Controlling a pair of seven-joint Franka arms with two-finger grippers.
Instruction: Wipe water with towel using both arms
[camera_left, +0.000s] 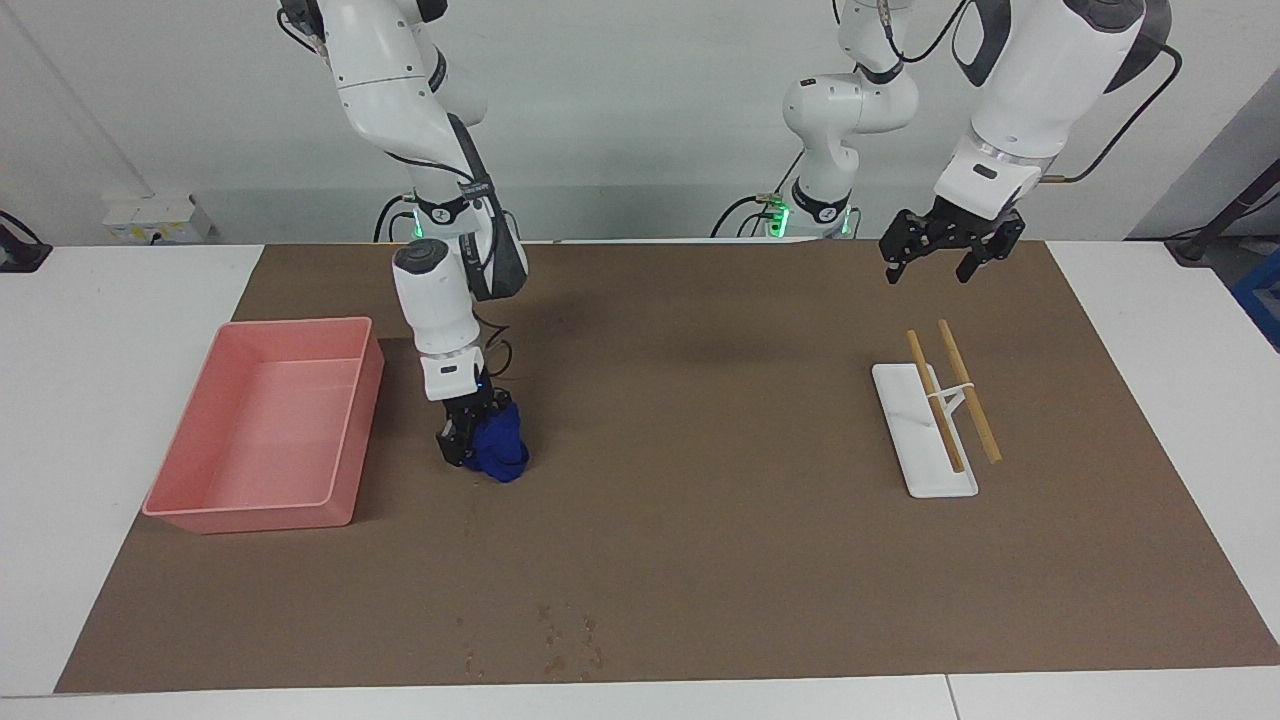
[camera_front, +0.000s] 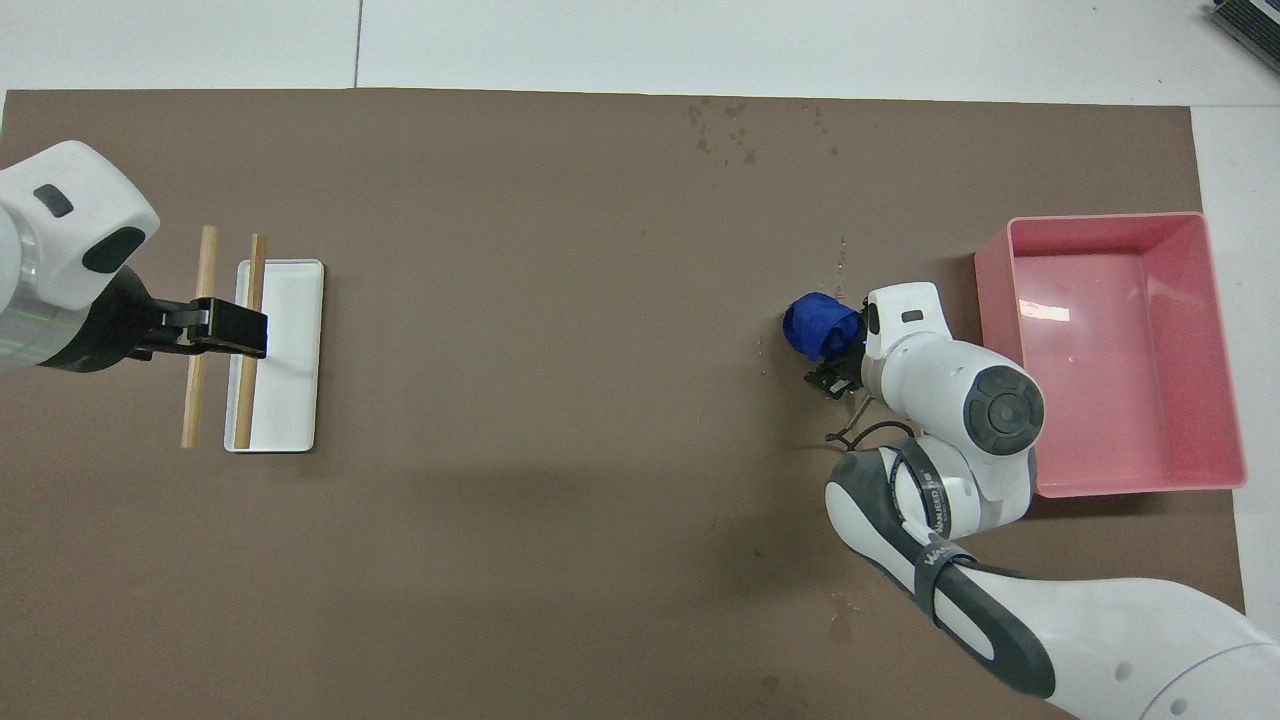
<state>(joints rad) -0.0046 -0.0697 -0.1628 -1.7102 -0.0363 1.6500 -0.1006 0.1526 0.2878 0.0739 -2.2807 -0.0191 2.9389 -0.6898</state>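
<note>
The towel (camera_left: 503, 447) is a small royal-blue bunch resting on the brown mat beside the pink tray. My right gripper (camera_left: 468, 440) points down and is shut on the side of the towel (camera_front: 818, 327) that faces the tray; my right gripper (camera_front: 836, 372) is mostly hidden under its own wrist from above. Water shows as dark drops (camera_left: 565, 640) near the mat's edge farthest from the robots, with the same drops (camera_front: 730, 130) seen from above. My left gripper (camera_left: 940, 258) waits open in the air over the mat at the left arm's end, holding nothing.
A pink tray (camera_left: 290, 325) stands at the right arm's end of the mat. A white rack (camera_left: 930, 475) with two wooden sticks (camera_left: 968, 392) lies toward the left arm's end. A thin trail of small drops (camera_front: 842, 255) runs near the towel.
</note>
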